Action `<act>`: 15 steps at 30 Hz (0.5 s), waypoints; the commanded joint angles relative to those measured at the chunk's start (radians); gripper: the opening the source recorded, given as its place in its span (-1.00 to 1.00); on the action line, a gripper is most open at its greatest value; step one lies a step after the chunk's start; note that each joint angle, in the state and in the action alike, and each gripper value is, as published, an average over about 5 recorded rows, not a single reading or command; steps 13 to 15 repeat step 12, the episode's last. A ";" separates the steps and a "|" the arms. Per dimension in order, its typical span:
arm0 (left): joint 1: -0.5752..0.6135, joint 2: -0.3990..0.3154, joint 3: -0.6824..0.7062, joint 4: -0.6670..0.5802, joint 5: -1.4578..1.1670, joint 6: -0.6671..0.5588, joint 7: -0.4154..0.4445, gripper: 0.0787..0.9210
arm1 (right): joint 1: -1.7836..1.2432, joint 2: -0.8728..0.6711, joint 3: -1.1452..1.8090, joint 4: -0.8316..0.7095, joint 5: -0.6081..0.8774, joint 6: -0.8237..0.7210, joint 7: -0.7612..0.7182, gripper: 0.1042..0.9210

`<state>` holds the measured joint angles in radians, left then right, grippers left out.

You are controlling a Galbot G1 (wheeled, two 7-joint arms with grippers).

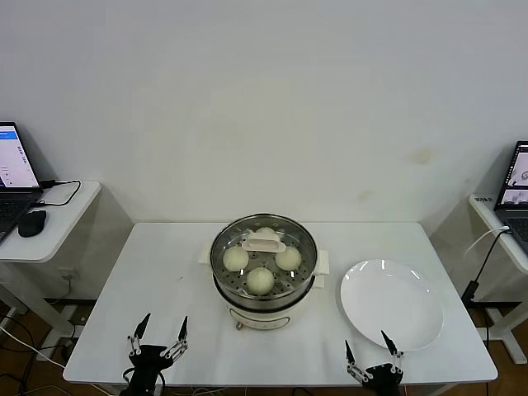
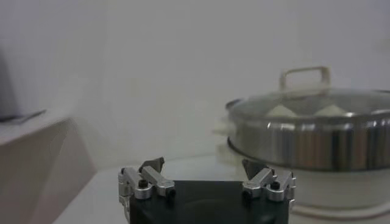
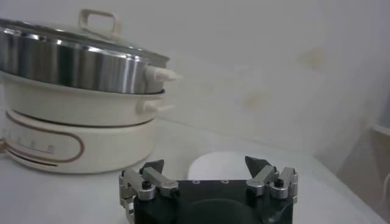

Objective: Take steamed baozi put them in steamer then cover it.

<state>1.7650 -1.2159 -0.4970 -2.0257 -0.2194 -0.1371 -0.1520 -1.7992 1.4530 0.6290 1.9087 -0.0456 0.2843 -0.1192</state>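
The steamer point(image 1: 264, 302) stands mid-table on its cream base, with the glass cover point(image 1: 264, 242) resting on it. Through the glass I see three baozi point(image 1: 261, 280) on the perforated tray; the handle partly hides a fourth behind it. My left gripper point(image 1: 163, 320) sits open and empty at the table's front left edge, well short of the steamer. My right gripper point(image 1: 366, 341) is open and empty at the front right edge. The left wrist view shows its gripper point(image 2: 203, 163) open before the covered steamer point(image 2: 317, 146). In the right wrist view, that gripper point(image 3: 205, 162) is open beside the steamer point(image 3: 73, 67).
An empty white plate point(image 1: 391, 303) lies to the right of the steamer, just beyond my right gripper, and shows as the plate point(image 3: 219, 165) in the right wrist view. Side tables with laptops point(image 1: 16, 165) and cables flank the white table point(image 1: 157, 272). A white wall stands behind.
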 commanded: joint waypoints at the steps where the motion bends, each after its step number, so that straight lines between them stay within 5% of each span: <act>1: 0.065 -0.035 -0.042 0.045 -0.054 -0.058 0.023 0.77 | -0.032 -0.017 -0.028 0.036 0.056 -0.047 -0.008 0.76; 15: 0.084 -0.050 -0.033 0.050 -0.075 -0.040 0.031 0.77 | -0.060 -0.021 -0.038 0.087 0.112 -0.121 -0.009 0.76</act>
